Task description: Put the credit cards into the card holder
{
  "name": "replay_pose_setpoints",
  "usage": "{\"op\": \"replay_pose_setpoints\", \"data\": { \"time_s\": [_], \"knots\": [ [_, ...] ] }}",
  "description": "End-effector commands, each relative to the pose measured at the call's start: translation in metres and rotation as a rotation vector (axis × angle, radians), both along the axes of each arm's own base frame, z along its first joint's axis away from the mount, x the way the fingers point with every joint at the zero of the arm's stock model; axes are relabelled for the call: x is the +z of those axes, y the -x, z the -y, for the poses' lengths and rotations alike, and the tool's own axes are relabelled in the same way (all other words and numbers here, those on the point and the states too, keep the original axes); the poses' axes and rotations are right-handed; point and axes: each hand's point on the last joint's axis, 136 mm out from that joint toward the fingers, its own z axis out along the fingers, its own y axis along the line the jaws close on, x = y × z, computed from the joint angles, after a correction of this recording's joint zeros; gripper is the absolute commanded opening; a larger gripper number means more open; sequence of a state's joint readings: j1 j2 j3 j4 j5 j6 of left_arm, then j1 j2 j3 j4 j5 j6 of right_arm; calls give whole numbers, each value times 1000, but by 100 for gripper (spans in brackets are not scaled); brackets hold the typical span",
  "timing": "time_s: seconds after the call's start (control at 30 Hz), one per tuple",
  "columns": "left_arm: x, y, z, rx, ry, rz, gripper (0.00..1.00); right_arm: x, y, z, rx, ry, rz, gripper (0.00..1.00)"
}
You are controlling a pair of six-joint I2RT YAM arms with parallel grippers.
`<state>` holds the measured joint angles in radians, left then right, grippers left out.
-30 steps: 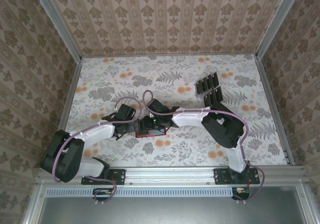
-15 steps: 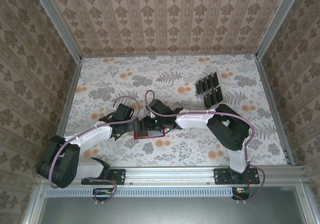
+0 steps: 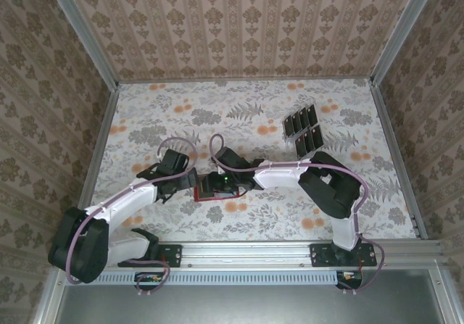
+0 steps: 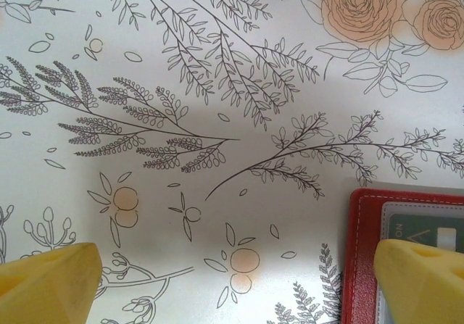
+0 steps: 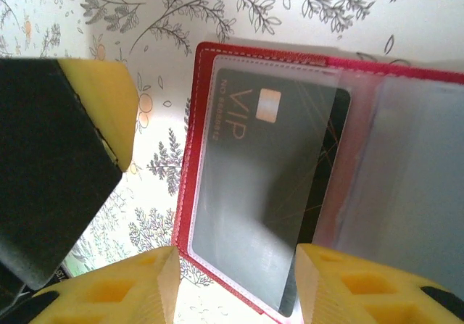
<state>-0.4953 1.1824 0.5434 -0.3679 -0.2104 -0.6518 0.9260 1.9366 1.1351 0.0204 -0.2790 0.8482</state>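
Left fingers (image 4: 51, 280) and right fingers (image 5: 362, 288) each spread apart, pointing toward each other.

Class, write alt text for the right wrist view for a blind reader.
An open red card holder lies on a floral table, a black VIP credit card tucked under its clear sleeve. The right end effector hangs open above its corner.

The small red stitched folding card holder (image 5: 188, 157) lies open and flat on the near middle of the floral table, its clear plastic sleeves facing up. A thin black credit card (image 5: 268, 186), marked VIP with a gold chip, sits inside one sleeve. The other black rectangular credit cards (image 3: 303, 130) stand tilted in two rows at the far right, well apart from it.
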Motion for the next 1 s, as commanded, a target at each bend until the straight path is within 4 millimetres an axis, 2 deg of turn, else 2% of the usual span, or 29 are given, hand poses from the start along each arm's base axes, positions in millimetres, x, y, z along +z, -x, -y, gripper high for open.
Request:
{"op": "replay_pose_setpoints", "data": {
  "time_s": [0.0, 0.13, 0.27, 0.37, 0.47, 0.57, 0.67, 0.97],
  "knots": [
    [-3, 6, -8, 25, -12, -14, 100, -4, 6, -10, 17, -14, -32, 47],
    [-4, 6, -8, 22, -7, -15, 100, 1, 6, -14, 25, -22, -26, 47],
    [-2, 7, -6, 10, 0, -10, 100, 22, 2, -7, 21, -25, 24, 47],
    [0, 8, -5, 1, 9, -5, 100, 41, -6, 8, -1, -9, 78, 47],
    [3, 10, -4, -8, 26, 4, 100, 49, -18, 33, -29, 64, 127, 48],
    [8, 11, -2, -15, 44, 16, 100, 46, -30, 56, -34, 152, 146, 48],
    [12, 12, 1, -25, 65, 25, 100, 39, -39, 66, -18, 215, 156, 48],
    [12, 12, 11, -41, 115, 33, 100, 22, -50, 60, 25, 259, 138, 47]
  ]
}}
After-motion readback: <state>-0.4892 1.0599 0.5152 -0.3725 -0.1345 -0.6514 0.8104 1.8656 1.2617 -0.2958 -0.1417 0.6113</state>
